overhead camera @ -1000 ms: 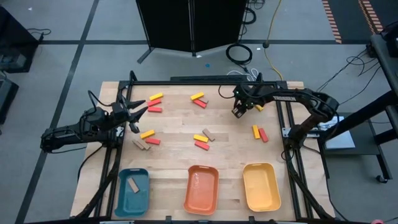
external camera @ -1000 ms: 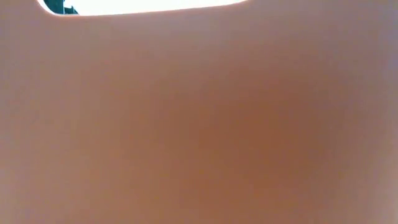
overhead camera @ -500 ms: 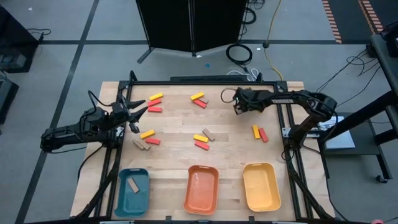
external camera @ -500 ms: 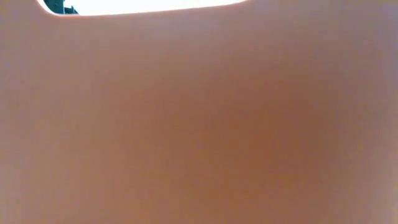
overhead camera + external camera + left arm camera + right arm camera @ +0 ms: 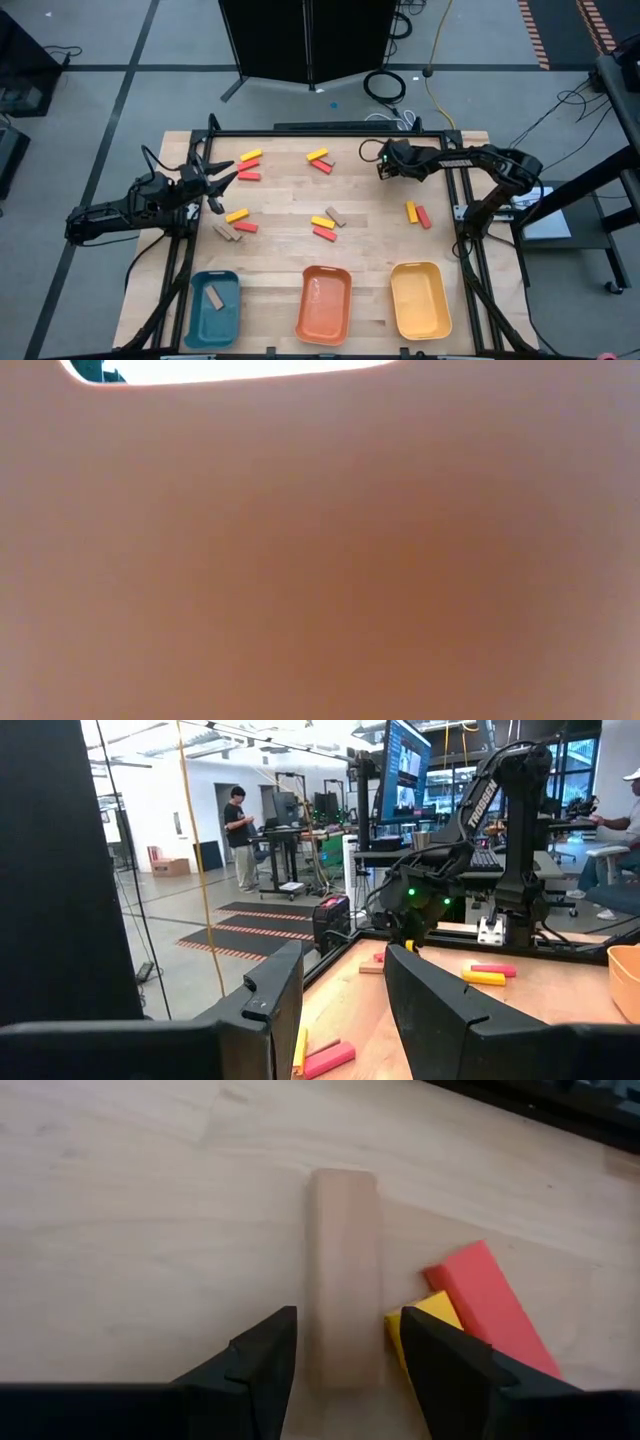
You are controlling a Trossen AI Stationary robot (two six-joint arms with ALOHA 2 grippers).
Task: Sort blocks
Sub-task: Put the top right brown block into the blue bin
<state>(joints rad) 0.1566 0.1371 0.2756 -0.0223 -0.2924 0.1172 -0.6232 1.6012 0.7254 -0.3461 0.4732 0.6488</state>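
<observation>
A tan block [image 5: 345,1270] lies flat on the tabletop [image 5: 280,200] near its far edge. Just beside it are a yellow block [image 5: 425,1312] and a red block [image 5: 485,1305], which sit together at an angle.

The right end effector [image 5: 350,1323] hovers over the tan block's near end. Its fingers are spread to either side and lined up with the block's length, so closing would likely pinch only that block across its narrow width, though the yellow one crowds one finger.

The other blocks [image 5: 322,228] are scattered in small mixed clusters across the tabletop, so most of the sorting remains. One tan piece [image 5: 214,296] rests in the blue tray [image 5: 228,312]. This suggests tan belongs there, and the orange tray [image 5: 324,305] and yellow tray [image 5: 420,300] hold nothing.

The left end effector [image 5: 215,188] waits at the left side, with its fingers apart and nothing between them.
</observation>
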